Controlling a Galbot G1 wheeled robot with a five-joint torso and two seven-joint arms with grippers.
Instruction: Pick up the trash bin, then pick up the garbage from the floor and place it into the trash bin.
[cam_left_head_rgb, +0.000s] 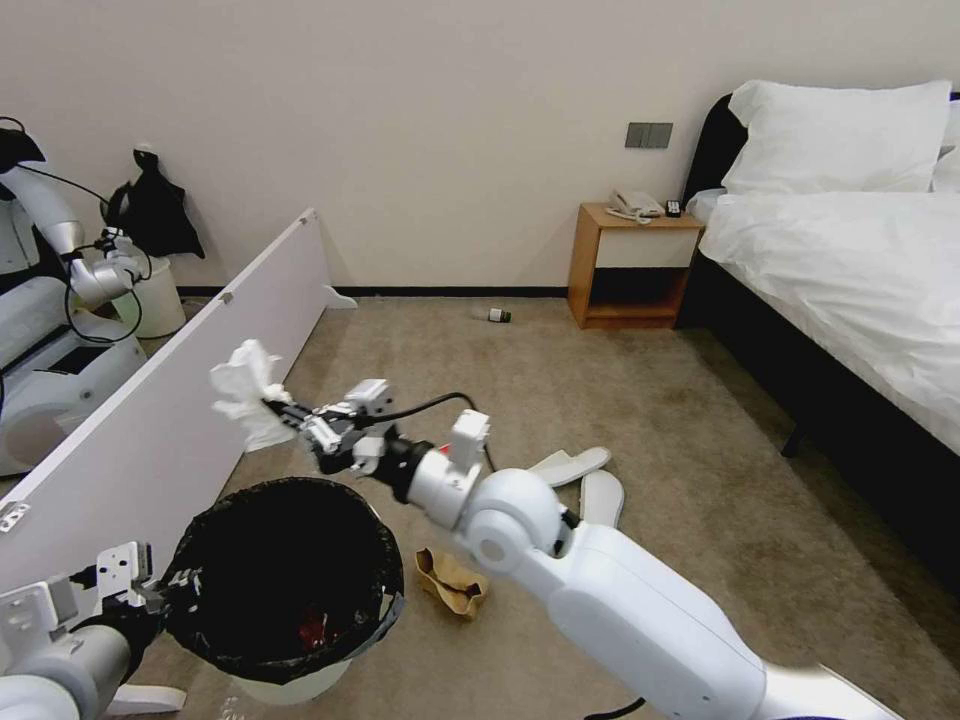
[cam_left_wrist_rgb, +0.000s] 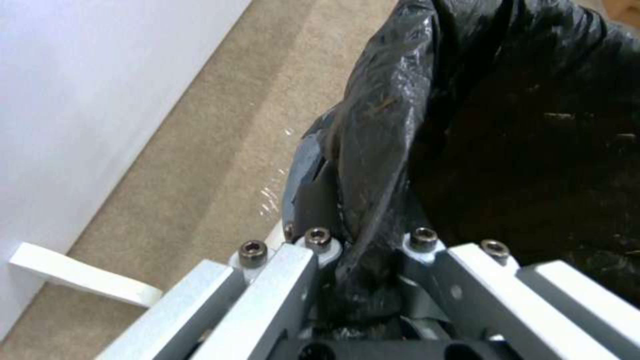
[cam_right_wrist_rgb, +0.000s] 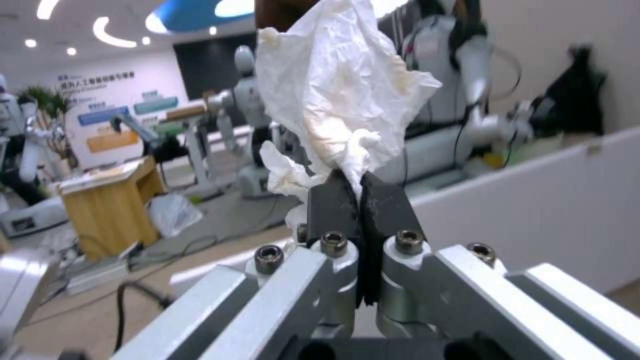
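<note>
Right gripper (cam_left_head_rgb: 283, 416) clenched on crumpled tissue (cam_left_head_rgb: 245, 392), raised beyond trash bin (cam_left_head_rgb: 285, 585) rim for drop. Left gripper (cam_left_head_rgb: 160, 597) pinching liner rim, steadying bin. Cardboard scrap (cam_left_head_rgb: 451, 582), slippers (cam_left_head_rgb: 585, 478) on floor (cam_left_head_rgb: 640, 400).

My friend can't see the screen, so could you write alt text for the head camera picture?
The right gripper holds a crumpled white tissue in the air, beyond the trash bin, whose rim the left gripper grips. A cardboard scrap, two slippers and a small bottle lie on the carpet.
</note>
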